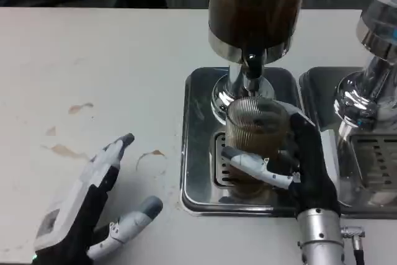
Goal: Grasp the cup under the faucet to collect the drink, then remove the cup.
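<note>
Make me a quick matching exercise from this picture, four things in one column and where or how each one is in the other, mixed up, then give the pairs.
Things:
1. ribbed cup
2. left hand
3. right hand
4. brown stains

States:
A. held open above the white table
B. wrapped around the cup
C. standing on the metal drip tray under the faucet
D. spread on the table, left of the tray

Pairs: 1-C, 2-A, 3-B, 4-D
</note>
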